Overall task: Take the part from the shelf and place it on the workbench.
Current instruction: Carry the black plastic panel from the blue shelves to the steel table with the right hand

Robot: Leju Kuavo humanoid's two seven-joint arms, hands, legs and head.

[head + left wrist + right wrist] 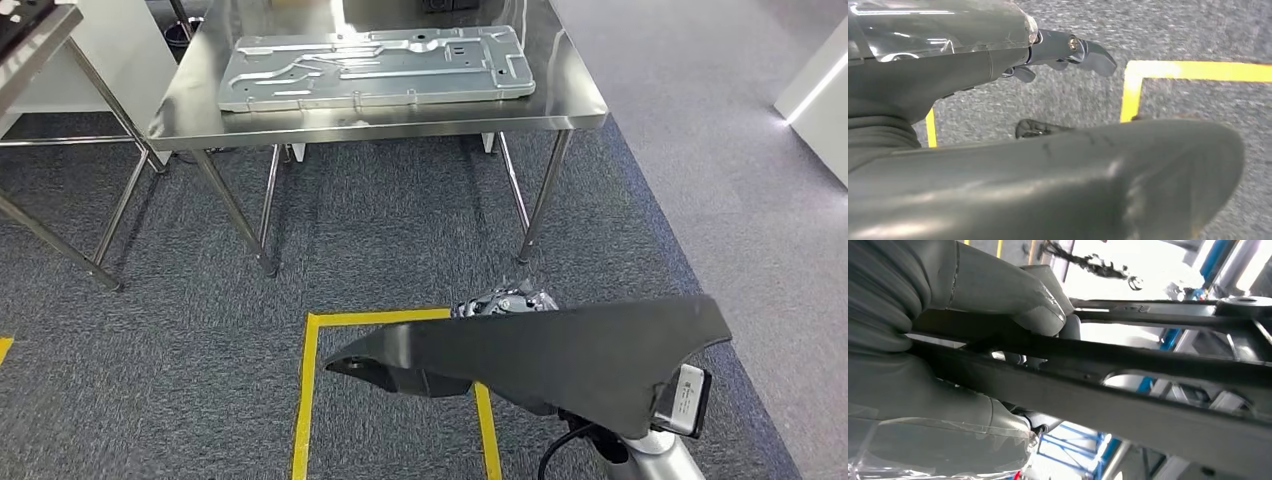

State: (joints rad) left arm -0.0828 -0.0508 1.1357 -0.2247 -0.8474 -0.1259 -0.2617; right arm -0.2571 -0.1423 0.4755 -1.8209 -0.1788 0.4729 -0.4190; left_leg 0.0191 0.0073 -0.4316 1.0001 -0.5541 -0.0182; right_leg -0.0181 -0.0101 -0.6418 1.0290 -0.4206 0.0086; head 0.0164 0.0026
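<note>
The steel counter (380,125) stands ahead across the grey carpet, already carrying a stamped metal panel (375,66) that covers most of its top; only the steel around it looks bare for a set-down. The dark plastic part (560,352) is held low and roughly level before the robot, above the yellow floor tape (305,400), probably for carrying. The right hand (998,340) clamps its rim, thumb over it. The left hand (1063,52) rests beside it, fingers open and extended and holding nothing.
</note>
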